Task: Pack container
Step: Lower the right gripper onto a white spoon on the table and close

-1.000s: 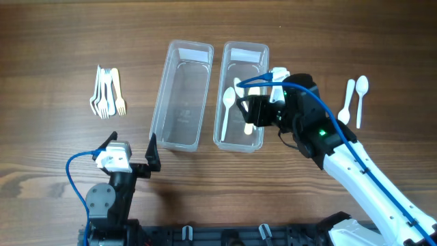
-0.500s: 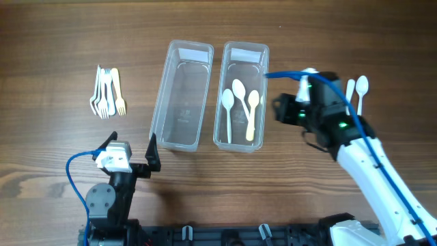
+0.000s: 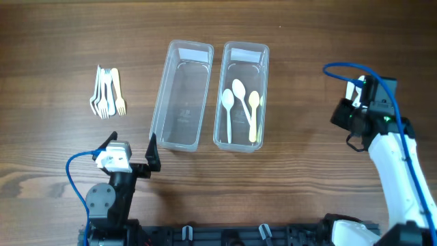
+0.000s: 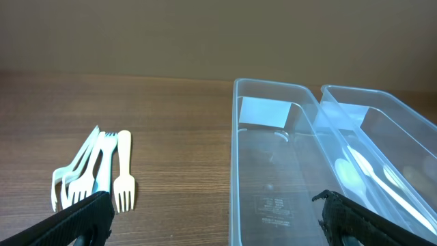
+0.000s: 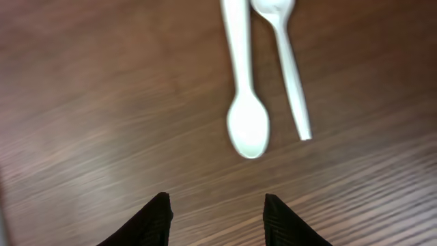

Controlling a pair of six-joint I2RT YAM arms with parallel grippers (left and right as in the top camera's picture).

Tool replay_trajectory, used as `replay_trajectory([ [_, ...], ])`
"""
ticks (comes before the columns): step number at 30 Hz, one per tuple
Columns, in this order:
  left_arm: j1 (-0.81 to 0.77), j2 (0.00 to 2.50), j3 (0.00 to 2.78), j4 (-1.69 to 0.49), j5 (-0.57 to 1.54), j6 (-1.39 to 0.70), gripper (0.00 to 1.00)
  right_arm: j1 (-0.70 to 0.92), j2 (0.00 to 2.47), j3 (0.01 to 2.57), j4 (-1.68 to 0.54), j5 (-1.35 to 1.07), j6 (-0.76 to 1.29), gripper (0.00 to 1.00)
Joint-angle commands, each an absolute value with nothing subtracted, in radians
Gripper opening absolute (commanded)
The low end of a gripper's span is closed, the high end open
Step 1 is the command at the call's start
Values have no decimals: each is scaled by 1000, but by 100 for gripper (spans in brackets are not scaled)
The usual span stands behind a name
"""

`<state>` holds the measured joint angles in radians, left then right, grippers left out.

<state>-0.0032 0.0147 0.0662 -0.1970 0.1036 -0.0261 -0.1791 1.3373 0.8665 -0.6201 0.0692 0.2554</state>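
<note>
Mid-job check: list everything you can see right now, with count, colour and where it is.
left container: 1, clear plastic, mid-table, empty
right container: 1, clear plastic, beside the left container, holds spoons
packed spoons: 3, two white and one cream, lying in the right container
loose spoons: 2, white, side by side on the table at the right, head to tail
forks: small pile, white with one cream, on the table left of the containers; exact count unclear
table: 1, brown wood
left gripper: 1, black fingers, open and empty, at the near edge facing the containers
right gripper: 1, black fingers, open and empty, over the loose spoons
</note>
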Motion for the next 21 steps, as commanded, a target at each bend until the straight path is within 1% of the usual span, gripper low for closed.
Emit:
replay_trajectory([
  [1, 3, 12, 60, -194, 115, -6, 100, -199, 1438, 873, -580, 97, 235, 42],
  [10, 3, 12, 60, -194, 115, -6, 100, -217, 1635, 873, -410, 135, 236, 42],
  [21, 3, 12, 60, -194, 115, -6, 100, -244, 1654, 873, -309, 135, 215, 41],
])
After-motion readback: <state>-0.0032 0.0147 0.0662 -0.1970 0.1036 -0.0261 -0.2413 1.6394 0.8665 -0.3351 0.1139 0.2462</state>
